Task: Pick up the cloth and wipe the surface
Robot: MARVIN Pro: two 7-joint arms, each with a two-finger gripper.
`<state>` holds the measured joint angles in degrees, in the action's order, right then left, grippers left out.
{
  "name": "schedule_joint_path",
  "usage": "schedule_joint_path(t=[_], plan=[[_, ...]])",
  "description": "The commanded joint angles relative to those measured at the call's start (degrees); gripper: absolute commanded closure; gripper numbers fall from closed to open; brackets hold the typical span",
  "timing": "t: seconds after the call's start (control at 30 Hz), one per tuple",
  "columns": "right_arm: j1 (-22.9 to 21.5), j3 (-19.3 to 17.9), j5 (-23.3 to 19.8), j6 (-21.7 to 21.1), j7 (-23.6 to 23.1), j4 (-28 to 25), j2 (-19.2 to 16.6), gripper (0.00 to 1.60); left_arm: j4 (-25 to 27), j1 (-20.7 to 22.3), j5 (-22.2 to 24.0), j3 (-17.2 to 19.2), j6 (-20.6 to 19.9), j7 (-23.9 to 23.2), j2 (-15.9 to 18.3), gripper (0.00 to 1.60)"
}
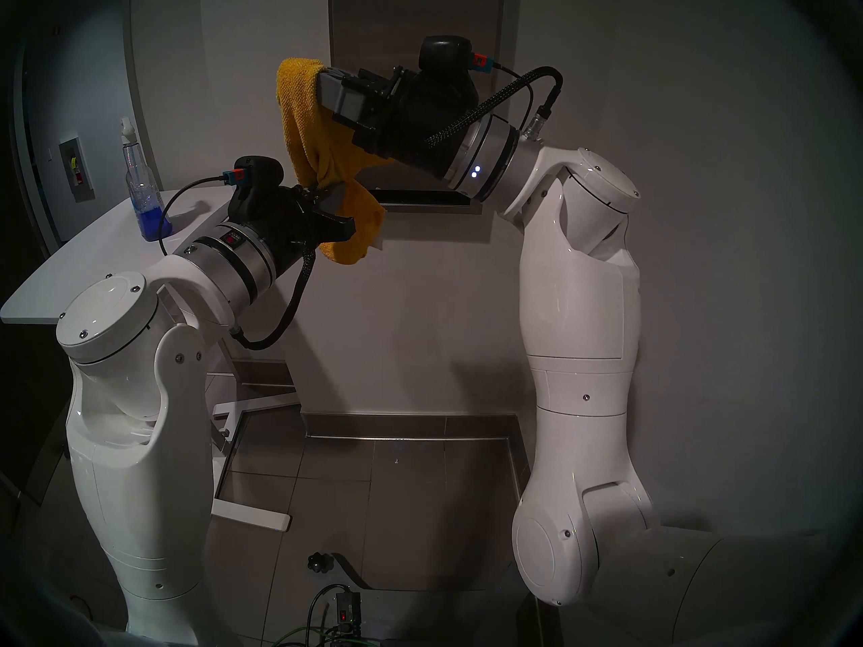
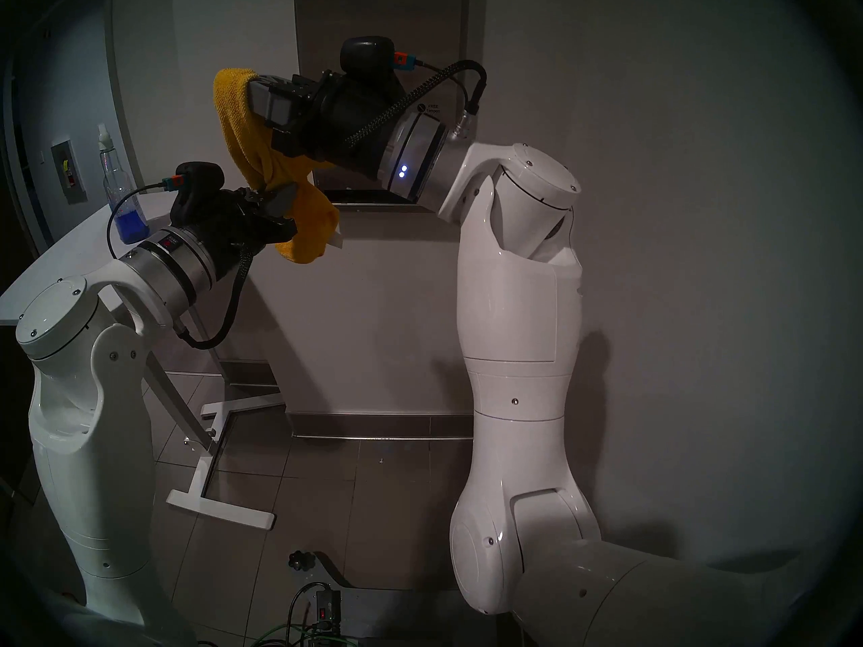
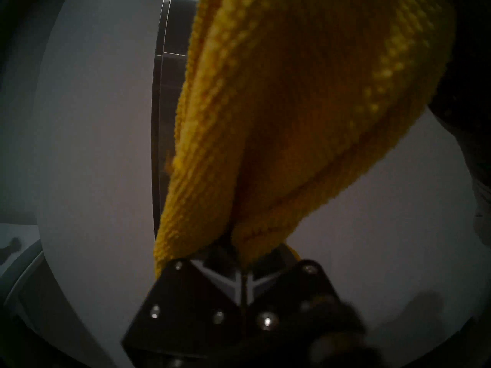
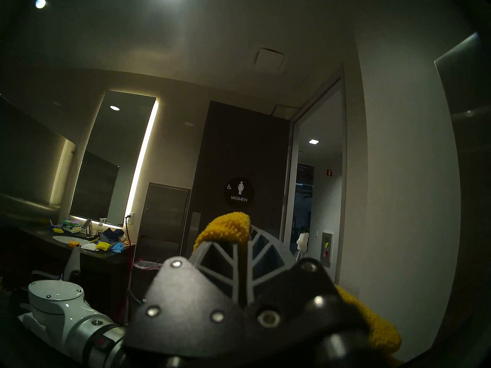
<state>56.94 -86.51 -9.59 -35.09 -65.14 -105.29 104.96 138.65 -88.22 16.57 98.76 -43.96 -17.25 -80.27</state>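
Both grippers pinch the yellow cloth in the air before the steel panel.

At far left a spray bottle (image 1: 140, 188) with blue liquid stands on the white table (image 1: 84, 258). The left gripper (image 1: 334, 201) has its fingers pressed together on the lower part of the cloth (image 1: 308, 132), whose long axis runs nearly upright, leaning slightly; a short tail with a white tag hangs below that grip. The right gripper (image 1: 325, 79) pinches the cloth's top end. Behind them the surface (image 1: 415, 20), a brushed steel panel, is set in a pale wall above a grey tiled floor (image 1: 373, 492). The room is dim.
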Motion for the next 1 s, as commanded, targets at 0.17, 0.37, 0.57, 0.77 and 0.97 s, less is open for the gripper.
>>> schedule_joint_path(t=[0.17,0.37,0.57,0.77,0.97], plan=[[3.44,0.7,2.74,-11.44,6.1,-10.87,1.19,0.09,1.35,1.41,-2.43,0.17,3.9,0.61,1.26,1.6],[4.8,2.06,3.02,-16.58,10.32,-15.3,0.38,0.09,0.72,1.96,-2.89,2.0,5.64,0.46,2.24,1.6],[5.27,2.87,2.3,-18.82,13.41,-16.79,0.3,0.09,-0.8,2.89,-3.81,4.57,6.75,1.09,2.98,1.6],[5.55,3.33,1.12,-19.77,15.58,-17.45,0.19,0.09,-2.12,3.31,-4.56,6.85,7.63,1.14,3.84,1.6],[5.75,3.57,0.14,-19.91,16.87,-17.75,0.06,0.09,-2.91,2.79,-4.89,7.98,8.32,0.93,4.29,1.6]])
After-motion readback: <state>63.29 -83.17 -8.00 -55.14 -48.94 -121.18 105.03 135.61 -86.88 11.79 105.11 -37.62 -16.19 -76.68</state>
